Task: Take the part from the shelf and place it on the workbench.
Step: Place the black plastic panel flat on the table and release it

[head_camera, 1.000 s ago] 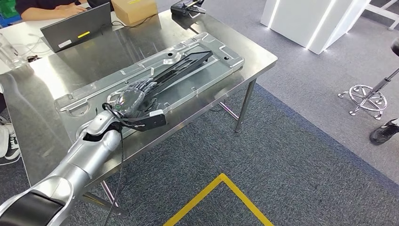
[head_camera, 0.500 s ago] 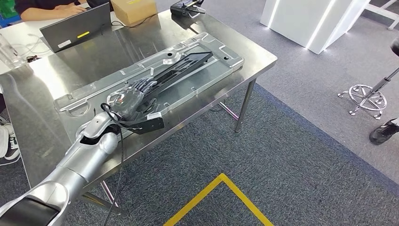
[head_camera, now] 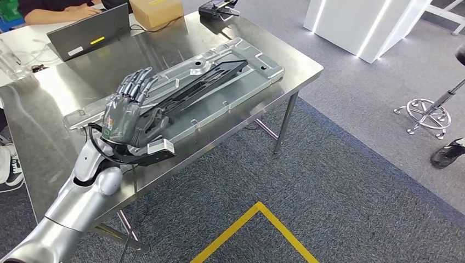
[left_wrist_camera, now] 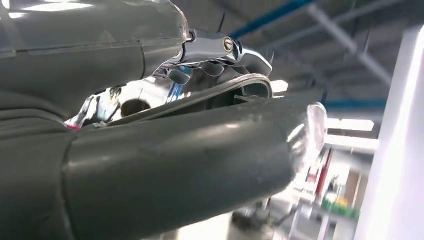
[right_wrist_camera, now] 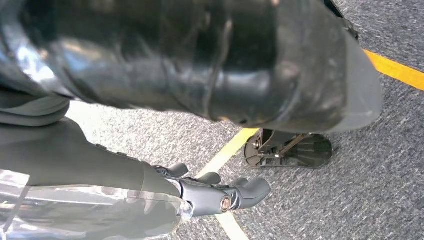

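Note:
The long black part [head_camera: 211, 76] lies flat on a silver moulded plate [head_camera: 257, 71] on the steel workbench [head_camera: 296, 60]. My left hand [head_camera: 129, 109] is raised over the part's near end with its fingers [head_camera: 140, 79] spread and pointing up, and nothing is in it. Whether the thumb still touches the part, I cannot tell. In the left wrist view the thick grey thumb [left_wrist_camera: 175, 165] sits close to the lens. My right hand [right_wrist_camera: 210, 192] hangs over the carpet with loosely bent fingers, holding nothing.
A laptop [head_camera: 88, 33], a cardboard box [head_camera: 156, 11] and a black controller [head_camera: 218, 9] stand at the bench's far side, where a person [head_camera: 55, 8] sits. A white cabinet [head_camera: 362, 22] and a stool base [head_camera: 430, 112] are on the right. A yellow floor line [head_camera: 257, 211] runs nearby.
My left hand has lifted off the black part, drawn back toward me and spread its fingers upward. The part stays on the plate.

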